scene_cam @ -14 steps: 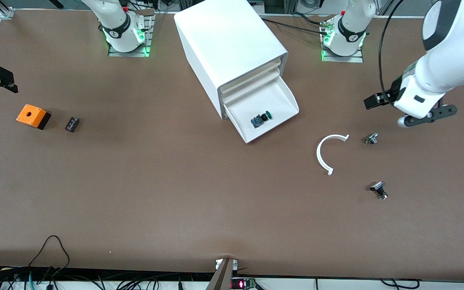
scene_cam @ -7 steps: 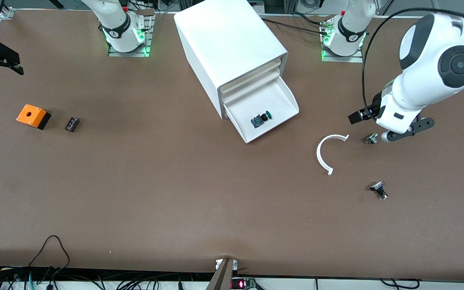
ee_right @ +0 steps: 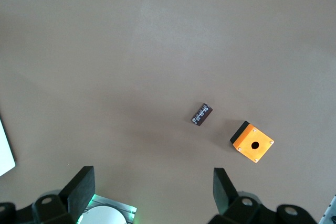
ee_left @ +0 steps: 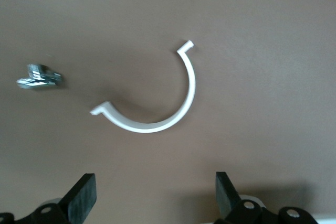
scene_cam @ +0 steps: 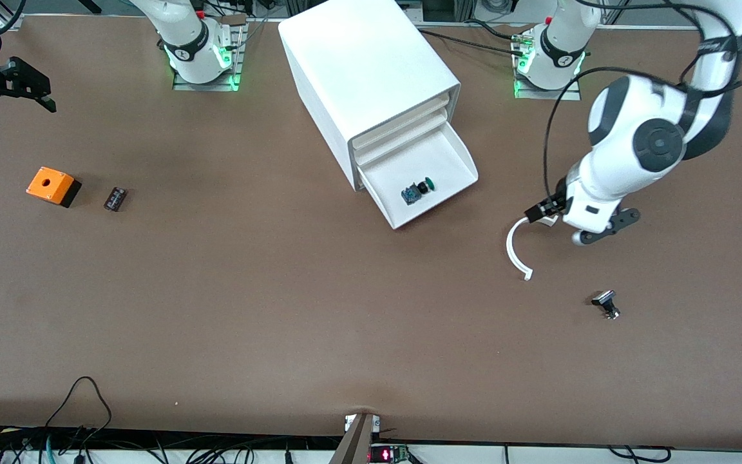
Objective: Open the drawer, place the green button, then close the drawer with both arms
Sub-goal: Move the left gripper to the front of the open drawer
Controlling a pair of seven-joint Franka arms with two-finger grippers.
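The drawer (scene_cam: pixel 448 161), lowest in the white cabinet (scene_cam: pixel 371 71), stands pulled out. The button (scene_cam: pixel 418 191), green cap on a black and blue body, lies on its side in the drawer near the front rim. My left gripper (scene_cam: pixel 542 211) (ee_left: pixel 154 200) hangs open and empty over the table beside a white curved strip (scene_cam: pixel 514 248) (ee_left: pixel 157 103), toward the left arm's end from the drawer. My right gripper (scene_cam: pixel 36 87) (ee_right: pixel 152 190) is open and empty, high at the right arm's end of the table, away from the cabinet.
An orange box with a hole (scene_cam: pixel 53 185) (ee_right: pixel 252 141) and a small black part (scene_cam: pixel 115 198) (ee_right: pixel 201 114) lie at the right arm's end. A silver part (ee_left: pixel 39 76) lies beside the curved strip. A flat-headed black-and-silver part (scene_cam: pixel 606 303) lies nearer the front camera.
The left arm has swung in from the table's end toward the drawer and now covers the silver part in the front view. The right gripper has drifted toward its base. Both stay open.
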